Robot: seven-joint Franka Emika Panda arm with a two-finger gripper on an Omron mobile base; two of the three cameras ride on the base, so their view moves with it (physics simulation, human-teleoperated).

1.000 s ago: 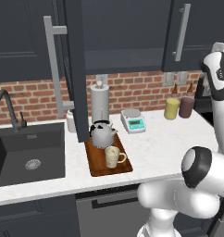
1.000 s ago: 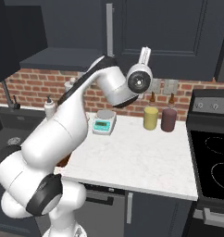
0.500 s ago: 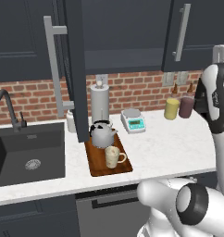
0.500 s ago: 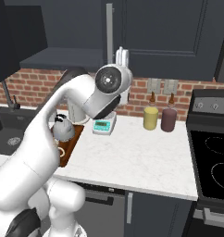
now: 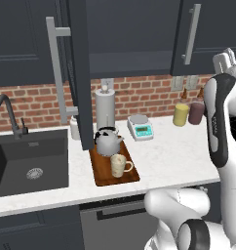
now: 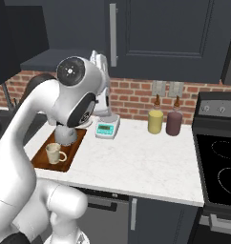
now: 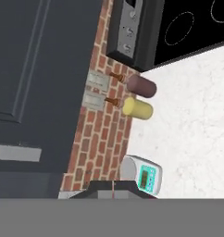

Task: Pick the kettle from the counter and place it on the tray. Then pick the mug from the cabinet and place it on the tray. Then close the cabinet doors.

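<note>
The silver-grey kettle (image 5: 108,142) and the cream mug (image 5: 119,165) both stand on the wooden tray (image 5: 101,173) on the white counter (image 5: 168,156). From the right base view the mug (image 6: 53,153) shows on the tray (image 6: 41,161), and my arm hides only the kettle's top. The cabinet's left door (image 5: 77,73) stands open, edge-on, above the tray. The door to its right (image 5: 207,34) faces the room flat. My gripper (image 7: 113,190) is shut on nothing, raised high at the right (image 5: 225,57) and looking at that door's face (image 7: 35,69).
A paper-towel roll (image 5: 105,108) stands behind the kettle, with a small scale (image 5: 140,128) to its right. Yellow (image 5: 181,114) and maroon (image 5: 196,112) canisters sit against the brick wall. A sink (image 5: 27,161) lies at the left and a stove (image 6: 217,157) at the right.
My arm has swung, its elbow crossing leftward in the right base view and no longer hiding the kettle's body and the mug there. Kettle, mug and tray have not moved. The gripper has stayed shut.
</note>
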